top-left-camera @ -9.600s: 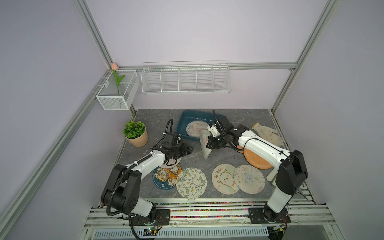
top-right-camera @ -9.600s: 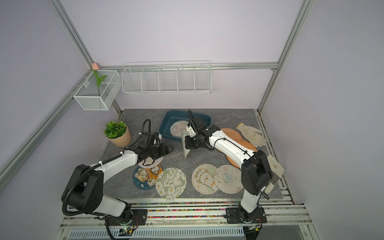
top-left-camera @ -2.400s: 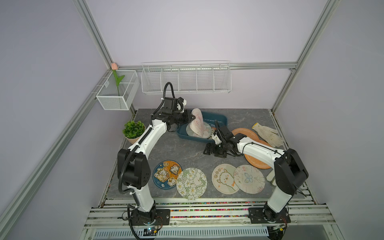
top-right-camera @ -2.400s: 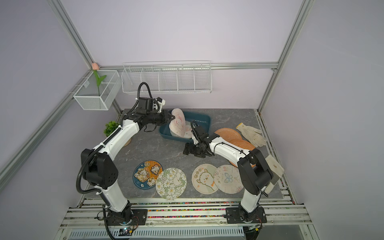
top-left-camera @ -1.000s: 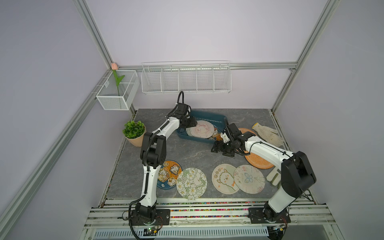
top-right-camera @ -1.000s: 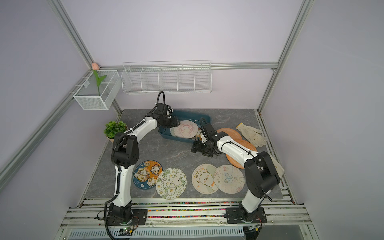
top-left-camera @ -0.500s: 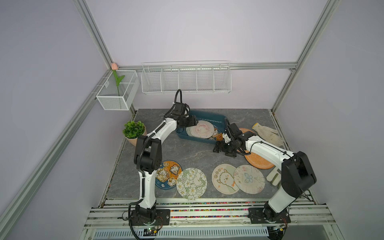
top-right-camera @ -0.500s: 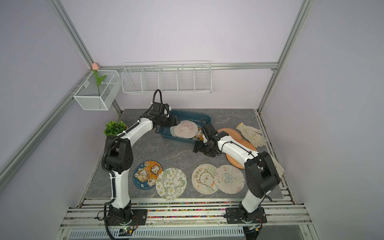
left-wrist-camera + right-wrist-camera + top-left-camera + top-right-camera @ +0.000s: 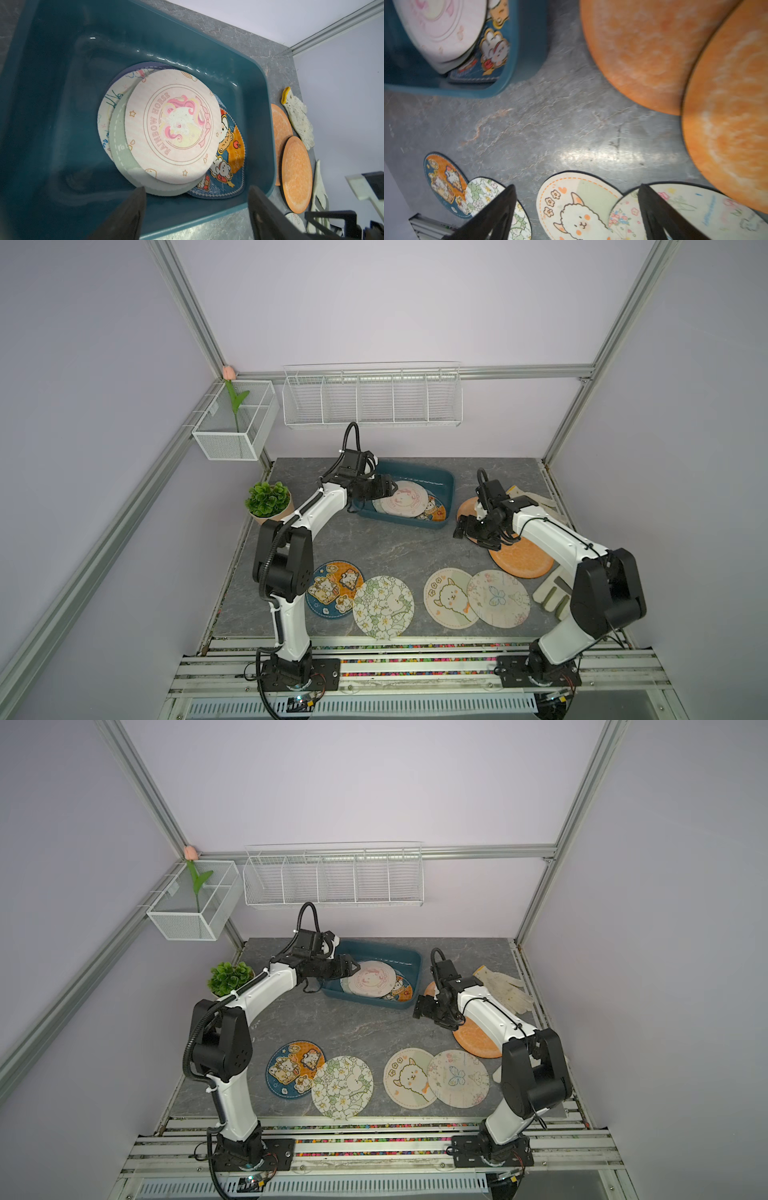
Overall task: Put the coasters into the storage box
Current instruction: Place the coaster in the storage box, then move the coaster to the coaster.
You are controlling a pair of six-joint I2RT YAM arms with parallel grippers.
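The teal storage box (image 9: 448, 480) stands at the back of the table with several coasters stacked in it, a pink horse coaster (image 9: 405, 499) (image 9: 172, 128) on top. My left gripper (image 9: 388, 485) (image 9: 197, 188) hovers open over the box's left end and holds nothing. Two orange coasters (image 9: 523, 558) (image 9: 643, 54) lie overlapped to the right of the box. My right gripper (image 9: 467, 526) (image 9: 577, 186) is open and empty just above their left edge. At the front lie a blue bear coaster (image 9: 332, 589), a floral one (image 9: 382, 608), an alpaca one (image 9: 449, 603) and a butterfly one (image 9: 500, 599).
A potted plant (image 9: 268, 499) stands left of the box. Off-white gloves lie at the back right (image 9: 505, 986) and the front right (image 9: 555, 593). Two white wire baskets (image 9: 372, 396) (image 9: 235, 423) hang on the back wall and left rail.
The pink coaster that my left gripper held on edge over the box now lies flat inside. The left jaws have opened and drawn back. My right gripper has moved right to the orange coasters.
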